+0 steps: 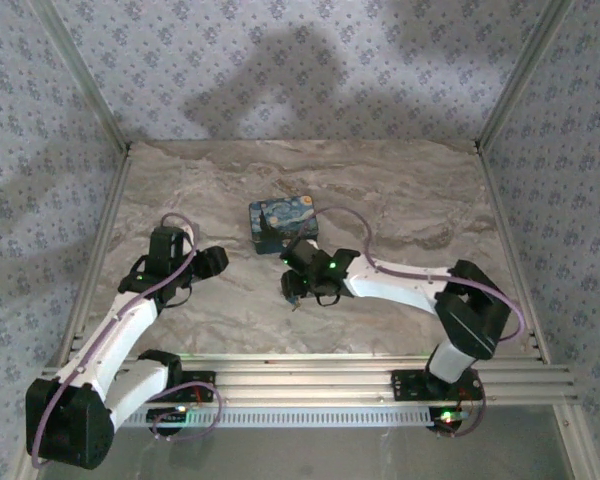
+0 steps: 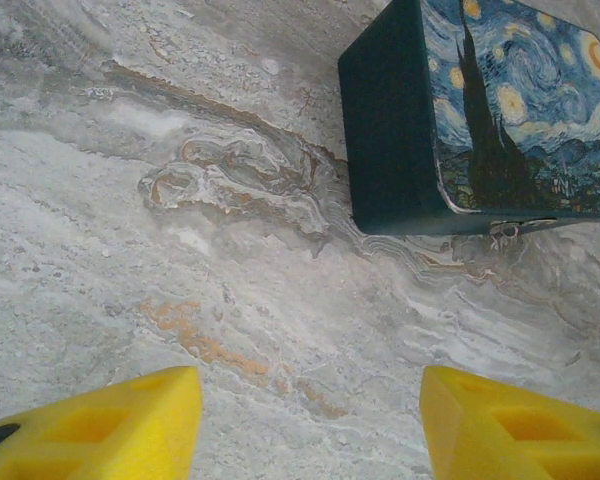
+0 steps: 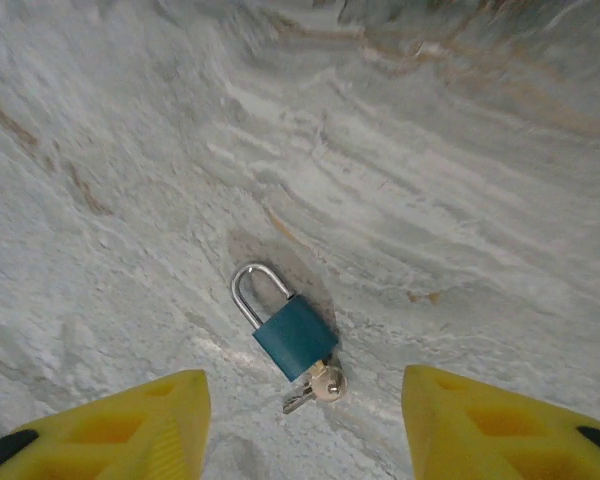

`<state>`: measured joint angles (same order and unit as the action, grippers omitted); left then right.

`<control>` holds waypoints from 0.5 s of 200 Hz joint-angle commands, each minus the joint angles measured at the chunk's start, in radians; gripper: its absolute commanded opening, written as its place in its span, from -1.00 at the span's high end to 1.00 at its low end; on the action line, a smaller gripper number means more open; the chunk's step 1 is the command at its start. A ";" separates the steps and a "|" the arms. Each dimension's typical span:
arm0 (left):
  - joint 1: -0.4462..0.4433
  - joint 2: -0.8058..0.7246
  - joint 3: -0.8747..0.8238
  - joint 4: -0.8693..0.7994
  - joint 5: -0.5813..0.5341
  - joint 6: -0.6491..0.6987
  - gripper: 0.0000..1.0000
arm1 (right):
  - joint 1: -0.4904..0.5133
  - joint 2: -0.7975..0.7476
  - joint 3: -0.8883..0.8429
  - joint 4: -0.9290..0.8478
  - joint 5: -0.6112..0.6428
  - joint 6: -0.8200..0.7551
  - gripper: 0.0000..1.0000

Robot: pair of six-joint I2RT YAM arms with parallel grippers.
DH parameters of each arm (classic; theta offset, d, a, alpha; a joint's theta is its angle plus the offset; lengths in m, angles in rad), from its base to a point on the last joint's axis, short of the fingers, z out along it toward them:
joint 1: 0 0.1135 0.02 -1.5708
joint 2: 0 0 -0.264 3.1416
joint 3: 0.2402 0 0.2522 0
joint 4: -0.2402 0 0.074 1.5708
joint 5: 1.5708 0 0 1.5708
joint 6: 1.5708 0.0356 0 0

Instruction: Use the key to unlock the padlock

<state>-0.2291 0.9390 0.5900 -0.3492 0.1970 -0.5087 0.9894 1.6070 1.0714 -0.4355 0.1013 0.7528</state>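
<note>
The padlock (image 3: 295, 338) lies flat on the marble table: a small teal body with a silver shackle (image 3: 248, 290) whose two legs both reach the body. A silver key (image 3: 326, 382) sticks in its lower end, and a second key lies beside that one. My right gripper (image 3: 305, 410) hovers just over the padlock, open, its yellow fingers (image 3: 160, 425) wide on either side and touching nothing. In the top view the right gripper (image 1: 298, 290) sits mid-table. My left gripper (image 2: 310, 420) is open over bare marble; in the top view the left gripper (image 1: 215, 262) is to the left.
A blue-and-yellow Starry Night box (image 1: 282, 222) stands just behind the right gripper, and the box (image 2: 500, 110) is ahead and to the right of the left fingers. Patterned walls and metal rails (image 1: 110, 250) enclose the table.
</note>
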 commanded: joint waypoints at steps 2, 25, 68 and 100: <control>0.004 0.006 0.032 -0.037 0.001 0.034 -0.22 | -0.018 -0.096 -0.001 -0.058 0.077 0.011 -0.13; 0.007 0.006 0.061 -0.056 -0.020 0.053 -0.39 | -0.047 -0.174 -0.008 -0.097 0.118 -0.028 -0.27; 0.026 0.013 0.145 -0.098 -0.046 0.122 -0.96 | -0.138 -0.360 -0.035 -0.195 0.275 -0.166 -1.00; 0.037 0.073 0.316 -0.190 -0.226 0.233 -0.96 | -0.252 -0.528 -0.157 -0.072 0.451 -0.377 -1.00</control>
<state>-0.2024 0.9764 0.7670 -0.4656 0.1184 -0.3904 0.8093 1.1797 0.9981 -0.5457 0.3622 0.5629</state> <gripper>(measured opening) 0.979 0.997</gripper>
